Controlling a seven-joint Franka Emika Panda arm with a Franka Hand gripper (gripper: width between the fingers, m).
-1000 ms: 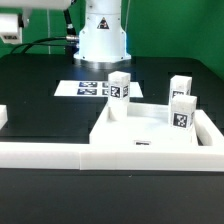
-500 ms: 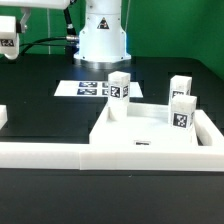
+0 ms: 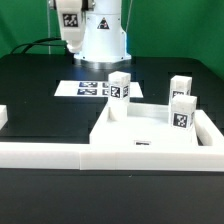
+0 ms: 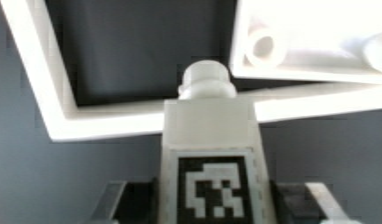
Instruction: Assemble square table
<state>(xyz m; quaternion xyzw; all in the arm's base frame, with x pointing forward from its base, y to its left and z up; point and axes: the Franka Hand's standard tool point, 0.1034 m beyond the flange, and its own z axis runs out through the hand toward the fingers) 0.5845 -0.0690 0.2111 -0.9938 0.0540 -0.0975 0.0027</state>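
Note:
The square table's white slab (image 3: 150, 128) lies on the black table at the exterior view's right, against the rail fence. Three tagged white leg blocks stand upright on it: one at its far left corner (image 3: 119, 87) and two at its right side (image 3: 181, 88) (image 3: 182, 110). My gripper (image 3: 70, 22) hangs high at the back, by the robot base, shut on the fourth leg block (image 4: 213, 150). In the wrist view the gripper (image 4: 214, 198) holds that block with its tag facing the camera and its round peg pointing away. A slab corner with a round hole (image 4: 262, 45) shows beyond it.
A long low white rail fence (image 3: 60, 150) runs along the front and turns up at both sides; its corner shows in the wrist view (image 4: 81, 100). The marker board (image 3: 92, 88) lies flat behind the slab. The white robot base (image 3: 102, 35) stands at the back.
My gripper, holding the leg block, has moved from the exterior view's left edge to the right and upward, to beside the robot base. The slab and three legs have not moved.

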